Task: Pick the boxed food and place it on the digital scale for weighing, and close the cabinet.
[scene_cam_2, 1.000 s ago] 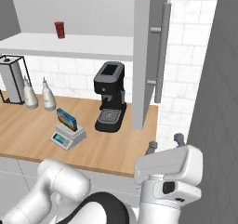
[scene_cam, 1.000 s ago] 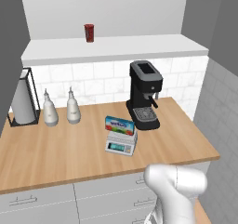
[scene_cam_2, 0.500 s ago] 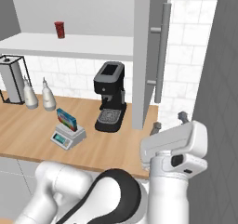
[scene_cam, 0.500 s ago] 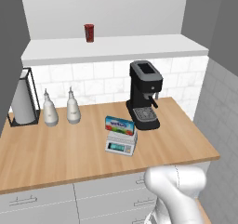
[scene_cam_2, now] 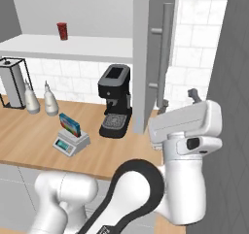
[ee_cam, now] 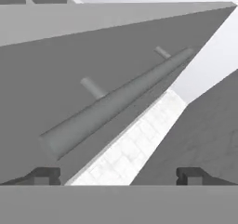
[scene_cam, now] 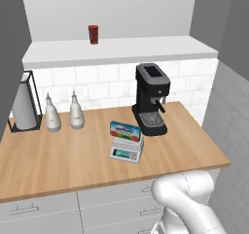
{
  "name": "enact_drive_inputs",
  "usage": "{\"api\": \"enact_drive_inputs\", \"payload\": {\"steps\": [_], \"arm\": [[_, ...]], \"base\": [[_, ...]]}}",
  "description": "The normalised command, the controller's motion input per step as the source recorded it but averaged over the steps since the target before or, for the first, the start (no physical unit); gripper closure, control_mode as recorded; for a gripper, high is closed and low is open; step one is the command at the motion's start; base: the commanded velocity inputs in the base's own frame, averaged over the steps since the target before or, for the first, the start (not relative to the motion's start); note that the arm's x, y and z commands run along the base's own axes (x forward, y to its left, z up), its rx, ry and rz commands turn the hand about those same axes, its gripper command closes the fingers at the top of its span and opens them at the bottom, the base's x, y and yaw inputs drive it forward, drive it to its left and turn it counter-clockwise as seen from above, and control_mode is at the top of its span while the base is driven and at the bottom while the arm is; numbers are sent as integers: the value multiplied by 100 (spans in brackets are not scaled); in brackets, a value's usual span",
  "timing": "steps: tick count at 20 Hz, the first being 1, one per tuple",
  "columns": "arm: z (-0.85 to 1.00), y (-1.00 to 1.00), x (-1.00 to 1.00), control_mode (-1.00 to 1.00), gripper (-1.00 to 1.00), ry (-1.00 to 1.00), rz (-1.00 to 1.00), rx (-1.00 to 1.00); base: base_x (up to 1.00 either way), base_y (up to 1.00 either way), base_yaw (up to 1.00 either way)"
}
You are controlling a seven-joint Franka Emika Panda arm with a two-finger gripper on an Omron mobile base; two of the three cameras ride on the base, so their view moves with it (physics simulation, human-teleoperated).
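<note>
Your biggest remaining job is the cabinet (scene_cam_2: pixel 148 58): its flat, matte light-grey door stands swung out edge-on toward you in the right base view, so closing it is not yet done. The door is a plain slab with a long, round vertical bar handle (scene_cam_2: pixel 164 53) held off the face by 2 short stubs; in the hand view that same bar runs diagonally across the door, smooth and satin grey. Behind it you see glossy white square wall tiles.

The worktop (scene_cam: pixel 58 165) is a warm wood-grain slab, smooth and level, with grey drawers beneath it. The black coffee machine (scene_cam: pixel 151 105) is boxy with a semi-gloss shell.

The first half looks finished, as far as you can judge: the digital scale (scene_cam: pixel 126 151), a small light-grey wedge with a flat square plate and a sloped front display, sits on the worktop just left of the coffee machine, and the boxed food (scene_cam: pixel 126 130) stands on its plate on a long edge, a thin blue carton with red and green patches.

Your gripper (ee_cam: pixel 118 174) has its 2 small dark fingertips spread wide apart with nothing between them, pointed at the door near the handle. In the right base view the hand sits just beside the door's lower edge.
</note>
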Motion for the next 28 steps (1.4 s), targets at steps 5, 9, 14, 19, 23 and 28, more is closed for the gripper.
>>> {"api": "enact_drive_inputs", "payload": {"steps": [5,9,14,19,23,28], "arm": [[42,75,14,-100,-100,-36,27,-5],[16,100,62,-100,-100,-29,25,-2],[38,100,100,-100,-100,-14,5,-6],[43,100,100,-100,-100,-5,0,-8],[19,92,99,-100,-100,-4,-1,-8],[0,54,83,-100,-100,15,-11,-10]], "base": [[0,0,0],[0,0,0],[0,0,0],[0,0,0],[0,0,0],[0,0,0]]}}
